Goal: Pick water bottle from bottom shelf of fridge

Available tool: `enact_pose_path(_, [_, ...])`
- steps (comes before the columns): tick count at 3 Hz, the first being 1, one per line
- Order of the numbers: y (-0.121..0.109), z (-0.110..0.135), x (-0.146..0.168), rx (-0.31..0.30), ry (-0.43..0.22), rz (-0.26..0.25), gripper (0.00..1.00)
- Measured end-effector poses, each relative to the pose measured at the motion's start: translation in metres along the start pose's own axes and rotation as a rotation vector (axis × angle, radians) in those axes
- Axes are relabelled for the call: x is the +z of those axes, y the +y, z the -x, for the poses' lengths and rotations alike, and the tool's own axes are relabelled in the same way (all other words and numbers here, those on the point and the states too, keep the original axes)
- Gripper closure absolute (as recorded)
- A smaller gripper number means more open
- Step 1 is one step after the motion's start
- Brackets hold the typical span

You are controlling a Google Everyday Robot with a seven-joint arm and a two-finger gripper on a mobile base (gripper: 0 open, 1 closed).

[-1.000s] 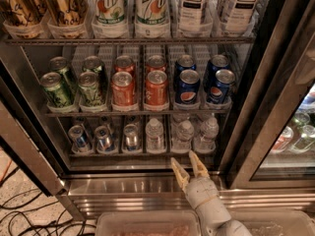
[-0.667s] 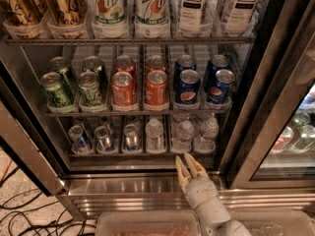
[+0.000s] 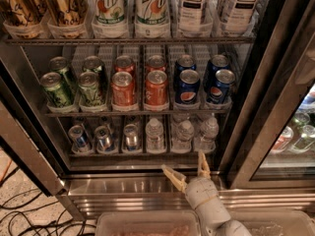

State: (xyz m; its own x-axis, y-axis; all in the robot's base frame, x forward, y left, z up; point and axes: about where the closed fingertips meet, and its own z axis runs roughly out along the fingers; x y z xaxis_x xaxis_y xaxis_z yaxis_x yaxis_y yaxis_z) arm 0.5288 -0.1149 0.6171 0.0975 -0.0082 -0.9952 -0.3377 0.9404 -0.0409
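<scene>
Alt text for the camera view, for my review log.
An open gripper sits low in front of the fridge, pointing at the bottom shelf, where three water bottles stand right of three silver cans. Soda cans fill the shelf above.

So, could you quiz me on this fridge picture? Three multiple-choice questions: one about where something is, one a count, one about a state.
1. Where is the gripper?
A. among the bottles
B. outside the fridge, over its steel sill, just below the bottom shelf
C. by the top shelf

2. How many water bottles stand in the bottom shelf's front row?
A. none
B. three
C. eight

3. The gripper's fingers are:
A. open, holding nothing
B. shut on a bottle
C. shut on a can

Answers:
1 B: its fingertips lie short of the shelf rail.
2 B: three white caps stand right of three silver-blue cans.
3 A: the fingers spread in a V.
</scene>
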Motion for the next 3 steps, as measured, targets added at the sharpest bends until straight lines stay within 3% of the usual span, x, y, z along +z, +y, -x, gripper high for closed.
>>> enact_pose_path(3, [-0.014, -0.002, 0.022, -0.007, -0.001, -0.017, 0.29])
